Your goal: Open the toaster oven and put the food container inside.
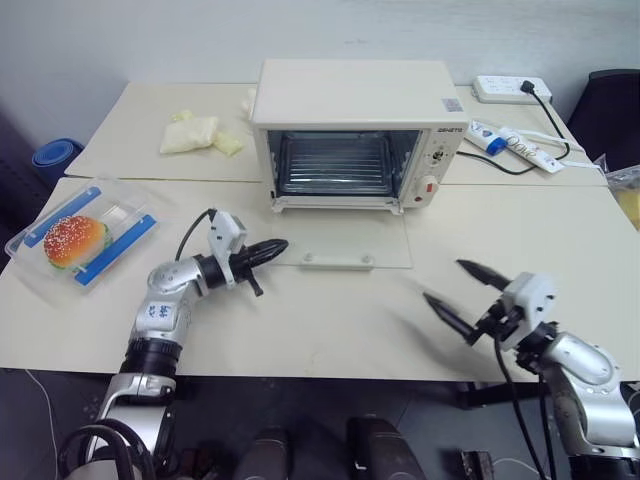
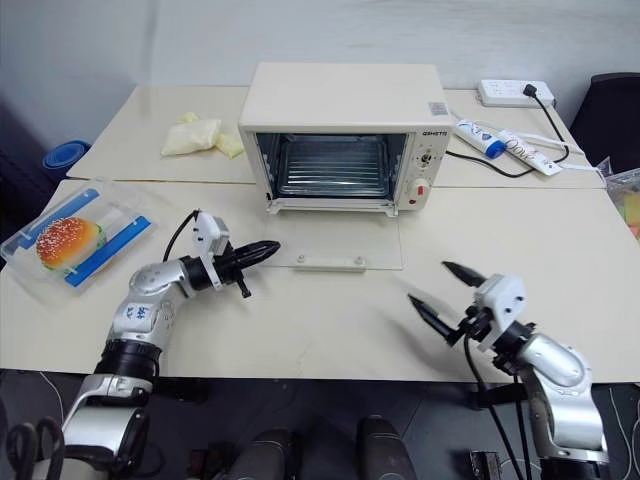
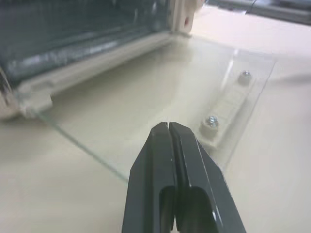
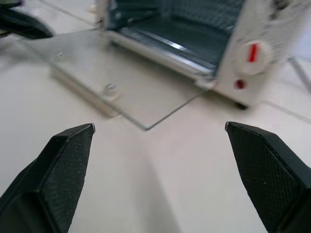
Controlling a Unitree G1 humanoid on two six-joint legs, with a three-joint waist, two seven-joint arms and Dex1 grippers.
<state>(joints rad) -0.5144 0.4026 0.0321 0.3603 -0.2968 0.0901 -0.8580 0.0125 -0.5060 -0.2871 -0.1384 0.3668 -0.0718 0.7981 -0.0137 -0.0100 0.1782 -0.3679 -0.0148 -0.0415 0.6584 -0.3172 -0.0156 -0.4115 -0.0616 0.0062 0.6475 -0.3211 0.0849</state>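
Note:
The cream-white toaster oven (image 1: pixel 350 105) stands at the middle back with its glass door (image 1: pixel 340 240) folded flat onto the table and its white bar handle (image 1: pixel 338 260) at the near edge. The wire rack inside is bare. The food container (image 1: pixel 82 240), a clear box with blue strips holding a sesame-bun burger, rests at the table's left edge. My left gripper (image 1: pixel 275 247) is shut on nothing, its tip by the door's near left corner, to the right of the container. My right gripper (image 1: pixel 458 288) hovers open over bare table, near right of the door.
Pale yellow plastic bags (image 1: pixel 198 133) lie at the back left. A white power strip (image 1: pixel 511 89) and a tube (image 1: pixel 510 145) with a black cable sit at the back right. A dark chair (image 1: pixel 615 110) stands past the right edge.

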